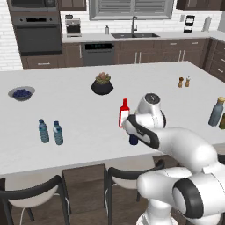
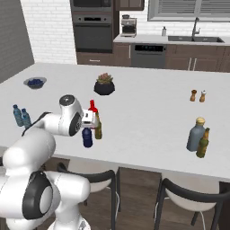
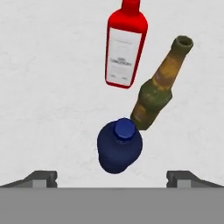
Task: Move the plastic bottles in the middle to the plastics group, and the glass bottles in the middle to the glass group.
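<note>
The claw [image 3: 112, 181] is hovering, spread wide, over the navy plastic bottle [image 3: 119, 146] near the worktop's [image 3: 43, 87] front edge; judged light, slippery, best gripped mid-body.

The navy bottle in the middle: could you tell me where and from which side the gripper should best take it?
Grip the navy bottle across its round body, below the cap, coming straight down from above. It stands upright and stubby, and the open gripper already hangs over it. Keep the fingers off the side where the brown bottle stands close; the other sides look free.
</note>
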